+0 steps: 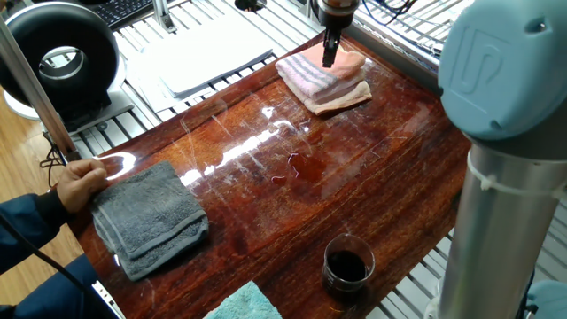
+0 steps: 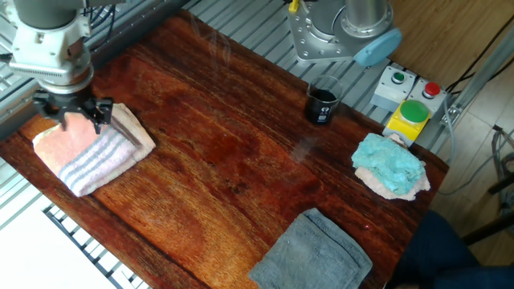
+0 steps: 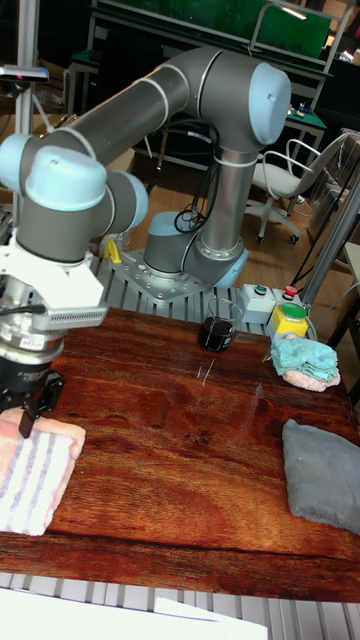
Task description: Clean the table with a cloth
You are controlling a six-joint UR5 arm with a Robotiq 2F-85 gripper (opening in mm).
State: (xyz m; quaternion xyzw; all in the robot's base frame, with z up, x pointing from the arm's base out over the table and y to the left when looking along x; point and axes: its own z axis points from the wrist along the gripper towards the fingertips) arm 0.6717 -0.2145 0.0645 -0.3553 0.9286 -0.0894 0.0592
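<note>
The gripper [image 2: 71, 117] stands straight down over the folded cloth [image 2: 90, 151] at the table's [image 2: 241, 160] far corner, fingers spread and gripping nothing, likely lining up a pinch before wiping the spill [image 1: 306, 166].

— Pink-peach cloth [image 2: 84, 148] with pale lilac stripes, on glossy reddish-brown table [image 2: 241, 160] streaked with dark grain.
— Dark grey towel [image 1: 151, 217], teal rag [image 2: 389, 163], and dark liquid in a clear cup [image 2: 322, 102].
</note>
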